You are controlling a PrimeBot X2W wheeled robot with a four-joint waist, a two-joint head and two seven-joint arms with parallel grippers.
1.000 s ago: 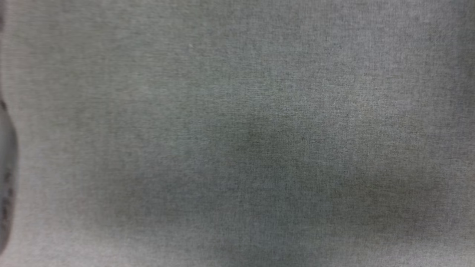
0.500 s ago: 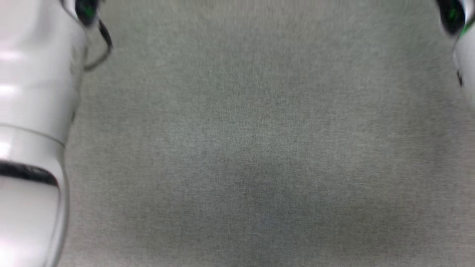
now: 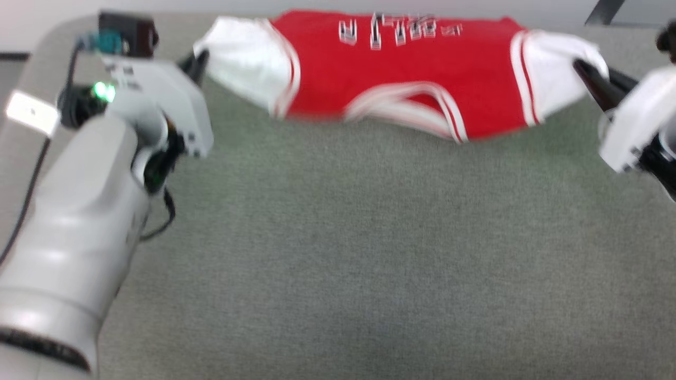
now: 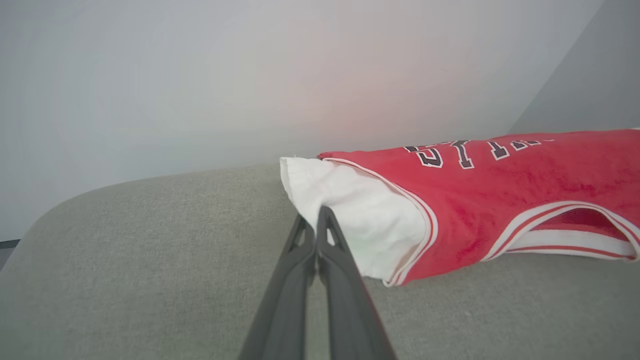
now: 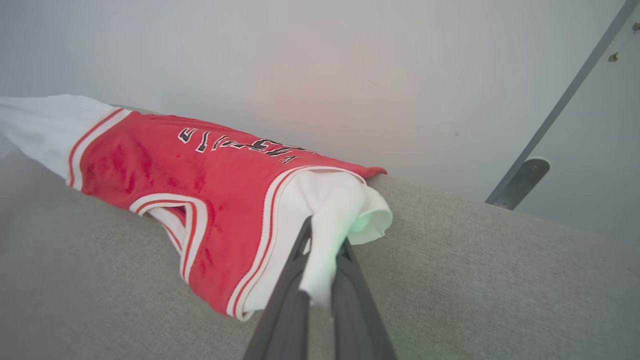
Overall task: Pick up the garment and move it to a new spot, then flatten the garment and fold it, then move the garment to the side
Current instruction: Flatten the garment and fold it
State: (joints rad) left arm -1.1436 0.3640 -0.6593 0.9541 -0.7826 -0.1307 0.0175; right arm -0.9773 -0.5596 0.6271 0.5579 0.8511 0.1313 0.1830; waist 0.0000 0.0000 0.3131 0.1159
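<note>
Tabletop: grey cloth surface, taking up most of the head view.

Garment: red, with white sleeves and striped trim. Stretched sideways across the upper middle of the head view, lettering toward the top edge, one sleeve drawn out to each side.

Left tool: upper left of the head view. Fingers pressed fully together, tips pinching the edge of the white sleeve on that side.

Right tool: upper right of the head view. Fingers nearly closed, a bunched fold of the other white sleeve clamped between them.
</note>
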